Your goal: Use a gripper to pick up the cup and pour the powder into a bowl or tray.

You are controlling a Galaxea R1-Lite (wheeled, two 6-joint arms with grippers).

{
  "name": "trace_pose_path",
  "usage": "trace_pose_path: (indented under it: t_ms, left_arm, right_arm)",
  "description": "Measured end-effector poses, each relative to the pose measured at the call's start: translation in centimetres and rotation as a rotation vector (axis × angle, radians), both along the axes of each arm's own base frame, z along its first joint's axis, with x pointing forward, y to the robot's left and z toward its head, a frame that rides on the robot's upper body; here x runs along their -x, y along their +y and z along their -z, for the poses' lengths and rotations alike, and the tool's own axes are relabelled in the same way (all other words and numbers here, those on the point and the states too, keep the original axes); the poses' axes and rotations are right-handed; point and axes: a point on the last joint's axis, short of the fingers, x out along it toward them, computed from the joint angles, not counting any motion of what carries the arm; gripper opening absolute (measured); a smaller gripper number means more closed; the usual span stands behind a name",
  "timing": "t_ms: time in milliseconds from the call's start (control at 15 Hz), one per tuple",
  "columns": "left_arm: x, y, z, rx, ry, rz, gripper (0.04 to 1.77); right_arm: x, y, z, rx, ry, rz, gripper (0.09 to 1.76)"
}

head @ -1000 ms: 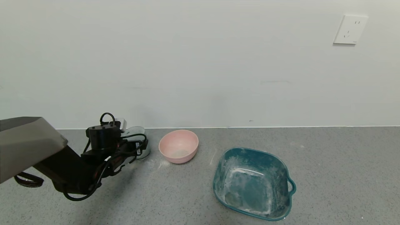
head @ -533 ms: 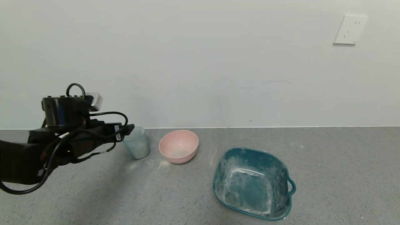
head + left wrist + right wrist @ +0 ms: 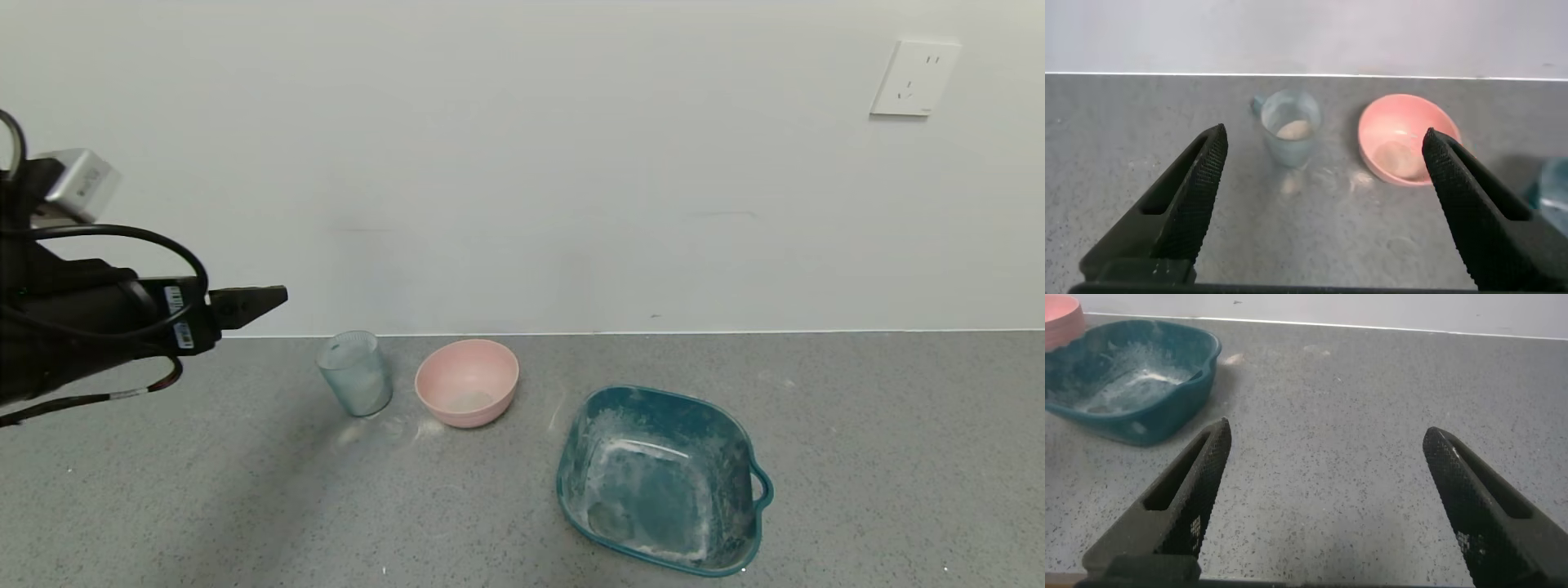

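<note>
**A:** Beside the cup (image 3: pixel 354 373), on its right, what stands there?

**B:** The bowl (image 3: pixel 467 382), pale pink, just beside the cup but not touching it. Both sit upright on the grey speckled counter (image 3: pixel 245 506), close to the white wall (image 3: pixel 522 163). Farther right of the cup, past the bowl and nearer the robot, lies the tray (image 3: pixel 661 478), teal, with its loop handle on the side away from the cup.

**A:** And the powder (image 3: pixel 1293 129)?

**B:** A small pale heap shows in the bottom of the cup in the left wrist view. A little also lies in the bowl, white smears coat the inside of the tray, and a dusting marks the counter at the cup's foot.

**A:** Where is the left gripper (image 3: pixel 245 304)?

**B:** Up and to the left of the cup, well clear of it, raised above the counter. In its wrist view the two black fingers (image 3: pixel 1196 192) stand wide apart with nothing between them; the cup and bowl show beyond them.

**A:** The right gripper (image 3: pixel 1331 498)?

**B:** Seen only from its own wrist camera. It is spread wide and empty, raised over bare counter on the far side of the tray from the cup.

**A:** Any writing to read?

**B:** Small white labels sit on the left gripper near its cables, but their print cannot be read. A white wall socket (image 3: pixel 914 77) is mounted high up, far right of the cup; no legible marking.
</note>
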Motion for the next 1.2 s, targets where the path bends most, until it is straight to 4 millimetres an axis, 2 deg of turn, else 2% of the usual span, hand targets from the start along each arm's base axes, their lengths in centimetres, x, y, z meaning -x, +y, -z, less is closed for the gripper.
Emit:
trace_pose_path:
  t_ms: [267, 600, 933, 1200]
  left_arm:
    - [6.0, 0.2, -1.1, 0.019, -0.078, 0.057, 1.71]
    - [13.2, 0.7, -0.3, 0.010, -0.140, 0.069, 1.71]
    - [20.3, 1.1, 1.7, -0.010, -0.202, 0.080, 1.71]
    - [24.6, 1.4, 3.4, -0.011, -0.285, 0.057, 1.72]
  right_arm:
    - [0.0, 0.0, 0.0, 0.000, 0.000, 0.000, 1.71]
    - [0.0, 0.0, 0.0, 0.000, 0.000, 0.000, 1.71]
    - [0.0, 0.0, 0.0, 0.000, 0.000, 0.000, 1.71]
    - [0.0, 0.0, 0.0, 0.000, 0.000, 0.000, 1.71]
